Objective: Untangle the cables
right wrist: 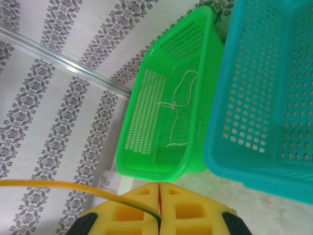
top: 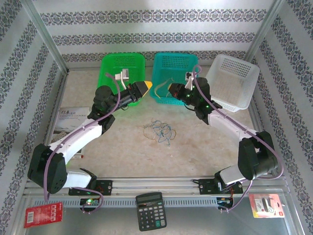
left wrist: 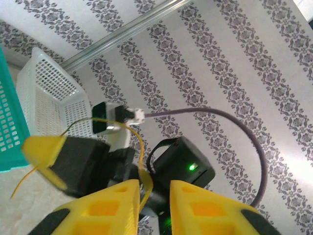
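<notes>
Both arms are reaching forward from their bases and leaning in toward each other. The left arm point(top: 83, 132) is stretching forward and inward, its elbow bent low, with the left gripper point(top: 145, 87) pointing at its partner. Its yellow fingers point(left wrist: 112, 205) are standing a little apart (a narrow gap, nothing wide), and a yellow cable point(left wrist: 142, 147) is running through that gap. The right arm point(top: 230, 122) is angling forward and inward too, and the right gripper point(right wrist: 160, 193) is pressing its pads flat together, pinching the yellow cable between them. The two grippers are hovering near each other, tips facing, apart.
</notes>
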`<act>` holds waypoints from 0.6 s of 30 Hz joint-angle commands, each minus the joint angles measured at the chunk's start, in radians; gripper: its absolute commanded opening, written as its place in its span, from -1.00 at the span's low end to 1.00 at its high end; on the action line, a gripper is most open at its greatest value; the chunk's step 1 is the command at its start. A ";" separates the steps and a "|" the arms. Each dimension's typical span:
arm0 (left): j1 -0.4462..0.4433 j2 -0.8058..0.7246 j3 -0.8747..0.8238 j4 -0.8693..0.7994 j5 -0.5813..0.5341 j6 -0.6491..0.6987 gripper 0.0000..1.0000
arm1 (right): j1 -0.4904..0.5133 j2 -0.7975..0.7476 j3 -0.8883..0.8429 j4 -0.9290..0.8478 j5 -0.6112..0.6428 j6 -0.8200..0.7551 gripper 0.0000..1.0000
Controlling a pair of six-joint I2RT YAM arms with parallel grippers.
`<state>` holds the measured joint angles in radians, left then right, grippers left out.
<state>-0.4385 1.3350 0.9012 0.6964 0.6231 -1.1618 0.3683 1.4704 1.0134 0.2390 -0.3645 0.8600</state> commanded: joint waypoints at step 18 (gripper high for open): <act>0.007 -0.123 -0.172 0.006 -0.058 0.157 0.76 | -0.106 0.161 0.407 -0.361 -0.014 -0.208 -1.00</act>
<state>-0.4366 1.2545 0.7387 0.7174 0.5777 -1.0660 0.2771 1.5982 1.3624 -0.0628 -0.3695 0.7010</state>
